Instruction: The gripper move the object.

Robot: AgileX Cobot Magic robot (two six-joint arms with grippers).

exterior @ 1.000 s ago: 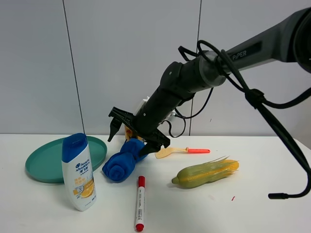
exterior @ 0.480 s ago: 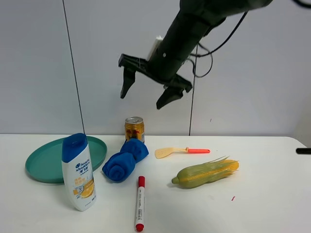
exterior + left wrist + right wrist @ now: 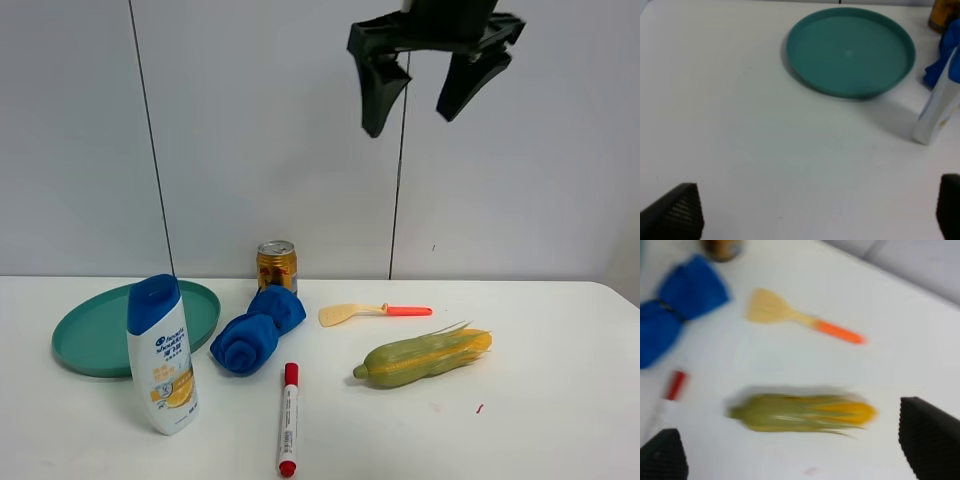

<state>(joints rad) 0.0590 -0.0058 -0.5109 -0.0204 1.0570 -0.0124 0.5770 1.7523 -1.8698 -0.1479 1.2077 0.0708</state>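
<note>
- Right gripper is high up at the top of the exterior high view, well above the table, jaws spread wide, nothing btwn them. In the right wrist view its two dark fingertips sit at the frame corners, far apart, empty.
- Left gripper: not seen in the exterior view. Left wrist view shows its two dark tips at the lower corners, wide apart, nothing held, over bare table.
- Blue towel is rolled up and lies on the table in front of the can, touching or nearly so; can't tell which. Nothing grips it.
- Can stands upright near the back wall, gold w/ a red band.
- Green plate is on the left side of the table, w/ nothing on it.
- Shampoo bottle stands upright just in front of the plate's near edge, white w/ a blue cap. It overlaps the plate in the exterior view.
- Red marker lies at the front, just in front of the towel, cap end pointing toward it.
- Corn, husk on, lies right of the marker, apart from it.
- Small spatula, pale blade and orange handle, lies flat behind the corn, to the right of the towel.
- Right wrist view is blurred; it shows corn, spatula, towel edge and marker cap only roughly.
</note>
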